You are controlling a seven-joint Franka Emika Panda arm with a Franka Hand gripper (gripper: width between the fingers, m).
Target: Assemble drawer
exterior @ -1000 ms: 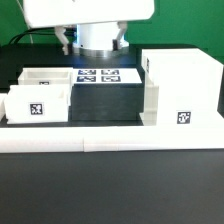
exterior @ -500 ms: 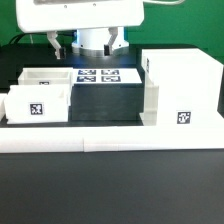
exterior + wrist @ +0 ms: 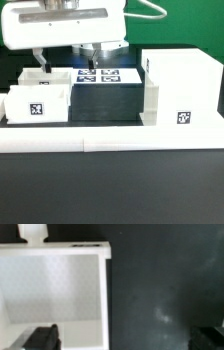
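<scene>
The drawer's tall white shell [image 3: 182, 92] stands at the exterior view's right with a tag on its front. Two white trays sit at the left: the front one [image 3: 38, 108] shows its tag, and the rear one [image 3: 45, 80] is behind it. My gripper [image 3: 63, 66] hangs open and empty above the front tray. In the wrist view the gripper [image 3: 125, 336] straddles that tray's side wall [image 3: 103, 291]. One finger [image 3: 42, 336] is over the tray's inside and the other is over the black table. The tray's knob [image 3: 35, 232] shows at its end.
The marker board [image 3: 110, 75] lies flat on the black table between the trays and the shell. A long low white border wall [image 3: 110, 142] runs along the front. The arm's white body fills the exterior view's top left.
The arm has moved to the exterior view's left and lower, from above the marker board to above the front tray. The jaws stay open. The drawer parts have not moved.
</scene>
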